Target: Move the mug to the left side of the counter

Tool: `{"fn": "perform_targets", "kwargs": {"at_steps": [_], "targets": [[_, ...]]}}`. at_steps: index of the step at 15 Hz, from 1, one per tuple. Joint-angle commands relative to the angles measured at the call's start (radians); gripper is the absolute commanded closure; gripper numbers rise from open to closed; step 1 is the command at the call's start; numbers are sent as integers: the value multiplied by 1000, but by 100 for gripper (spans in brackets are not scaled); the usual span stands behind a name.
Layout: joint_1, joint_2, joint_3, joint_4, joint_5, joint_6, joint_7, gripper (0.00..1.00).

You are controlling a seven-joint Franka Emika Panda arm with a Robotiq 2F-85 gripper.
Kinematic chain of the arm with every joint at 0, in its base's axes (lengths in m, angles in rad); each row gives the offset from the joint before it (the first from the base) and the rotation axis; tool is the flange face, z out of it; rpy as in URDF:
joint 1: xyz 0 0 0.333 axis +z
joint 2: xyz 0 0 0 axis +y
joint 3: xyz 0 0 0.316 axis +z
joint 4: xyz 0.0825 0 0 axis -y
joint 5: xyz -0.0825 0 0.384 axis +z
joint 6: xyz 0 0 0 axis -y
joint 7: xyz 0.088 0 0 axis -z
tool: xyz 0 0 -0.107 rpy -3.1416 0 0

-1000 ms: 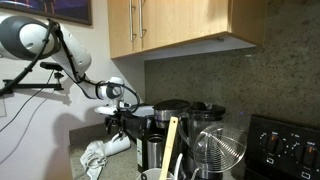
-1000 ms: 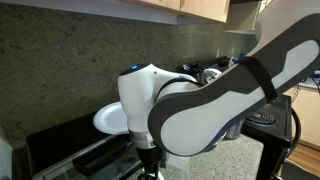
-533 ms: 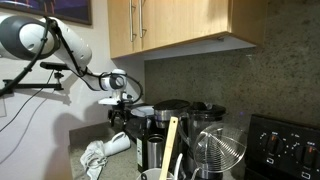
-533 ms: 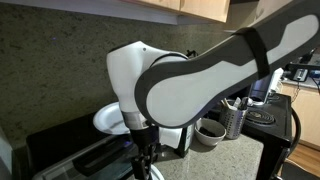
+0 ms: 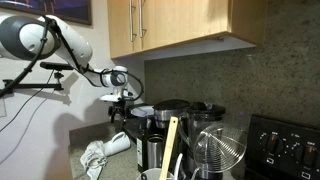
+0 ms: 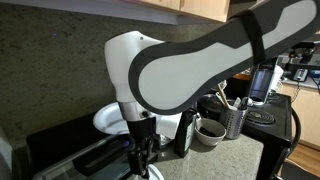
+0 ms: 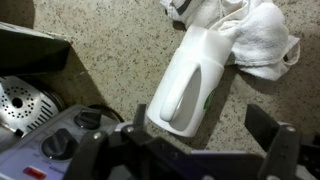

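Observation:
A white mug (image 7: 190, 85) lies on its side on the pale speckled counter (image 7: 110, 45), handle up, its far end against a crumpled white towel (image 7: 255, 35). My gripper (image 7: 207, 135) hangs above it, open, one dark finger beside the mug's near end and the other off to the right over bare counter. Nothing is held. In an exterior view the gripper (image 5: 120, 108) is well above the mug (image 5: 118, 143), which rests next to the towel (image 5: 95, 158). In an exterior view the white arm covers about a third of the picture, with the gripper (image 6: 140, 158) low in it.
Black appliances (image 5: 165, 125) and a glass jug (image 5: 215, 145) crowd the counter beside the mug, with a wooden spatula (image 5: 170, 145) in front and a stove (image 5: 285, 145) further on. Wooden cabinets (image 5: 180, 25) hang overhead. A knobbed appliance (image 7: 60, 140) sits close to the mug.
The gripper has risen straight up away from the mug, staying open. The mug and towel have not moved.

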Motion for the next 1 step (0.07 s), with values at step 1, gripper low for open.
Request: {"fn": "perform_targets", "kwargs": {"at_steps": [1], "targets": [[8, 3, -8, 6, 3, -4, -1, 0]]}}
